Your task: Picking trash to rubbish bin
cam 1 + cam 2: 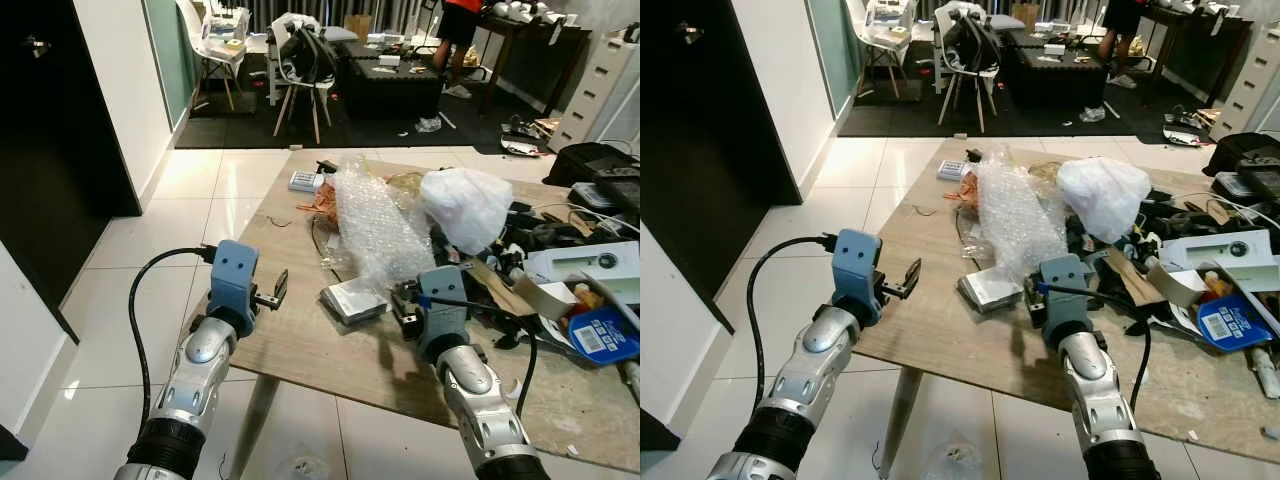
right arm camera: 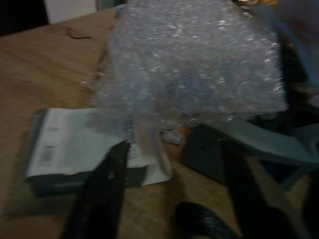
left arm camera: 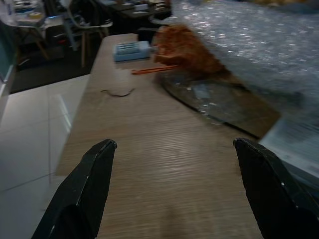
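Both robot arms reach over the near edge of a cluttered wooden table (image 1: 300, 345), the left gripper (image 3: 174, 189) with fingers spread wide above bare wood and the right gripper (image 2: 172, 191) open just before a silver packet (image 1: 352, 300). Behind the packet lies a crumpled sheet of bubble wrap (image 1: 375, 225), with a white plastic bag (image 1: 465, 205) beside it among tools and boxes. Farther off, a chair (image 1: 305, 65) stands on a dark rug.

Bubble wrap (image 1: 375, 225) hides clutter beneath; right wrist view blurred; person (image 1: 460, 30) cut off.
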Robot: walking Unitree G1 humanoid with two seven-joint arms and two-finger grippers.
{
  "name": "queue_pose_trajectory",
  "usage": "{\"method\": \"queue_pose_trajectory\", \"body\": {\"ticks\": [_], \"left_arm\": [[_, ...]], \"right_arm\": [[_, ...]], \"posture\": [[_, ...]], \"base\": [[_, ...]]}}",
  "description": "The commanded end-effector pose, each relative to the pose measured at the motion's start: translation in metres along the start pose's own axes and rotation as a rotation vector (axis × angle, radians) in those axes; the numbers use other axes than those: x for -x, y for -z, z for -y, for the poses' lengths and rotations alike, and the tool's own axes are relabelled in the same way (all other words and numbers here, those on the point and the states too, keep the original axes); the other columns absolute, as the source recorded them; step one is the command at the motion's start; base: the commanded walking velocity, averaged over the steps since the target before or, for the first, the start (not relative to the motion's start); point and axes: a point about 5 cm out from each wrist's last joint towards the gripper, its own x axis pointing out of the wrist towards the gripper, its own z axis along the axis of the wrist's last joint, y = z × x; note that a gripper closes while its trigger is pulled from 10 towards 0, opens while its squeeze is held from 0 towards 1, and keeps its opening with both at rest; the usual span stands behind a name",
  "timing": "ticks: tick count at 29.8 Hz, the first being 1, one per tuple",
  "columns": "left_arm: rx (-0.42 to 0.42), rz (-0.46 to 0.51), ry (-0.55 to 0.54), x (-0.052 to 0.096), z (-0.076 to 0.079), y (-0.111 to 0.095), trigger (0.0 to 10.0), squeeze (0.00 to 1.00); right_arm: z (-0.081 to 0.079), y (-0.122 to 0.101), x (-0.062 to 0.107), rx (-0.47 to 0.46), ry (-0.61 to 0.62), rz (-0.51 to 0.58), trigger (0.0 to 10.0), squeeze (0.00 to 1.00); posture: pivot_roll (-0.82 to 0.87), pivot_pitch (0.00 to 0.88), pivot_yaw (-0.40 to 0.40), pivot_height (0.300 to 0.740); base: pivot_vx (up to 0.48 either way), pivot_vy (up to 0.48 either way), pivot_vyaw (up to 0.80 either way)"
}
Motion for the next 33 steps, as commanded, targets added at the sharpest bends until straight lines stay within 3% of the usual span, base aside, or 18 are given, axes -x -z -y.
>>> {"method": "queue_pose_trajectory", "body": {"ticks": [1, 9, 18, 19, 20, 21, 22, 33], "left_arm": [[-0.035, -0.007, 0.019, 0.003, -0.001, 0.002, 10.0, 0.0], [-0.044, 0.014, 0.07, 0.003, 0.002, -0.003, 10.0, 0.0], [-0.054, 0.006, 0.099, 0.003, 0.006, -0.002, 10.0, 0.0], [-0.055, 0.007, 0.102, 0.003, 0.006, -0.002, 10.0, 0.0], [-0.057, 0.007, 0.104, 0.002, 0.006, -0.002, 10.0, 0.0], [-0.057, 0.007, 0.104, 0.002, 0.006, -0.002, 10.0, 0.0], [-0.062, 0.007, 0.108, 0.002, 0.006, -0.002, 10.0, 0.0], [-0.069, 0.012, 0.11, 0.002, 0.006, -0.003, 10.0, 0.0]], "right_arm": [[-0.004, -0.002, 0.001, -0.01, -0.035, 0.008, 10.0, 1.0], [-0.01, -0.006, -0.002, 0.018, -0.1, 0.005, 10.0, 1.0], [0.009, 0.015, -0.005, -0.16, 0.033, -0.089, 10.0, 1.0], [0.011, 0.018, -0.006, -0.168, 0.036, -0.099, 10.0, 0.84], [0.013, 0.02, -0.006, -0.167, 0.032, -0.107, 10.0, 0.56], [0.013, 0.02, -0.006, -0.167, 0.032, -0.107, 10.0, 0.56], [0.013, 0.02, -0.007, -0.184, 0.013, -0.107, 10.0, 0.0], [0.002, 0.01, -0.017, -0.259, -0.155, -0.066, 10.0, 0.0]], "posture": [[-0.1, 0.042, 0.005, 0.74], [-0.1, 0.047, 0.002, 0.74], [-0.1, 0.049, 0.008, 0.74], [-0.1, 0.049, 0.008, 0.74], [-0.1, 0.05, 0.01, 0.74], [-0.1, 0.05, 0.01, 0.74], [-0.1, 0.051, 0.011, 0.74], [-0.09, 0.052, 0.005, 0.74]], "base": [[0.0, 0.0, 0.0], [0.0, 0.0, 0.0], [0.0, 0.0, 0.0], [0.0, 0.0, 0.0], [0.0, 0.0, 0.0], [0.0, 0.0, 0.0], [0.0, 0.0, 0.0], [0.0, 0.0, 0.0]]}}
